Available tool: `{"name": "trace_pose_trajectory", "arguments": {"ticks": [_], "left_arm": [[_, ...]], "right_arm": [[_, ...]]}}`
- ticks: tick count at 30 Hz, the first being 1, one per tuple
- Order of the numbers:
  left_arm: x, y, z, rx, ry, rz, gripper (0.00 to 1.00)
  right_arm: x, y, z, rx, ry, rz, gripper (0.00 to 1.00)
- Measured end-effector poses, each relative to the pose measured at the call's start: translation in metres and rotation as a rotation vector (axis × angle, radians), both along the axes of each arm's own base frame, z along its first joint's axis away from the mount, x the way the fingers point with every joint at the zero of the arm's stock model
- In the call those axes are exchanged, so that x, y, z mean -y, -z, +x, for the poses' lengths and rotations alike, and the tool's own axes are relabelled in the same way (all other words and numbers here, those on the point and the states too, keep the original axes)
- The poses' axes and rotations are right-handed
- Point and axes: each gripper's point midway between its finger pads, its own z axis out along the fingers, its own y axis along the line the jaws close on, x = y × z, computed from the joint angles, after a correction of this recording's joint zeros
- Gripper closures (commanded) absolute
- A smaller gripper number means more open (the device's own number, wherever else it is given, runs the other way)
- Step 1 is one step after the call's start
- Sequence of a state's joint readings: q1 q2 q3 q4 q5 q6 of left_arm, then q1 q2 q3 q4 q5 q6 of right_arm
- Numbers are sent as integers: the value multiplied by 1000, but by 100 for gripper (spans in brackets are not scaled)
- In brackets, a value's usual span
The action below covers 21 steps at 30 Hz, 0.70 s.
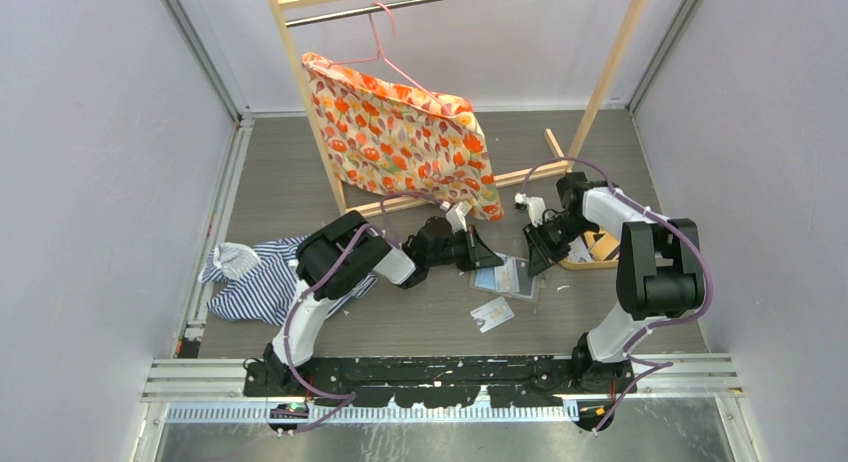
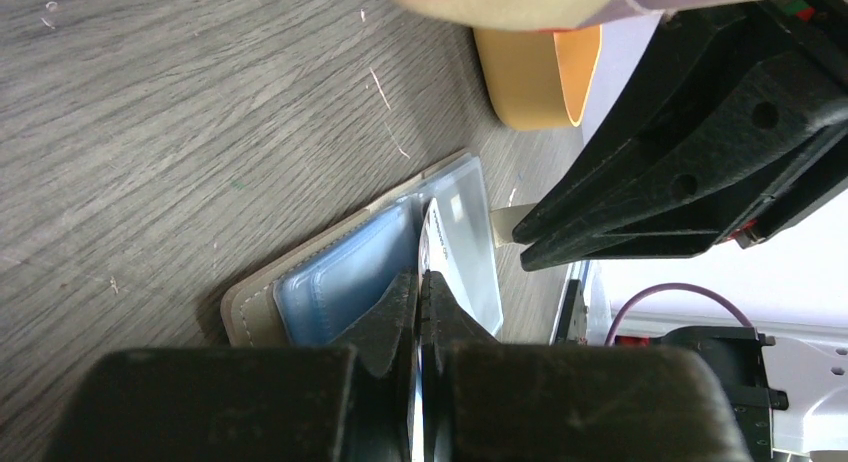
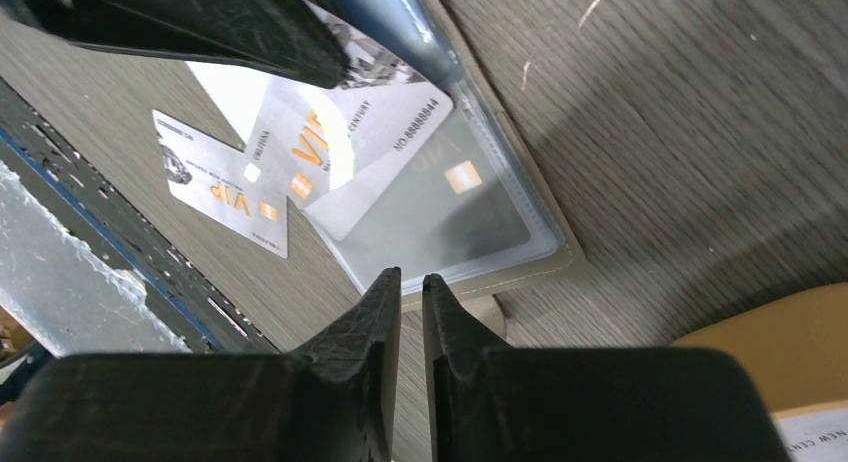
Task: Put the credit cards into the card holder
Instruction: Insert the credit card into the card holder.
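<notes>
**Left gripper (image 2: 420,282) clamped on a pale printed plastic card (image 3: 340,152), leading end at the clear sleeve (image 3: 480,212).**
The card's long axis runs front to back across the open taupe folding card holder (image 2: 250,312); the right gripper's jaws are nearly closed at the holder's snap tab (image 2: 508,225); grip unclear.

Plain pale walls (image 1: 100,132), grey wood-grain surface (image 1: 270,182), light wooden garment rack (image 1: 613,67) at the back, seemingly soft, even light.

Grey wood-grain table (image 1: 400,322), I list: open card holder (image 1: 510,279), loose card (image 1: 492,313) (VIP print), striped shirt (image 1: 255,282), tan tray (image 1: 592,265).
</notes>
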<state>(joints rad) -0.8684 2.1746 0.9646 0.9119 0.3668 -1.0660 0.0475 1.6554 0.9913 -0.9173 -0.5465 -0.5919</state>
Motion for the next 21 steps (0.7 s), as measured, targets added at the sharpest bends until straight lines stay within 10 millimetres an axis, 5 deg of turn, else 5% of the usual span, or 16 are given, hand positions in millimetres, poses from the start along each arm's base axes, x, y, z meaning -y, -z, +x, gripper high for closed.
{"name": "trace_pose_trajectory", "arguments": {"ticks": [21], "left_arm": [[9, -2, -8, -22, 108, 78, 99]], "right_arm": [[10, 19, 1, -44, -4, -136, 80]]}}
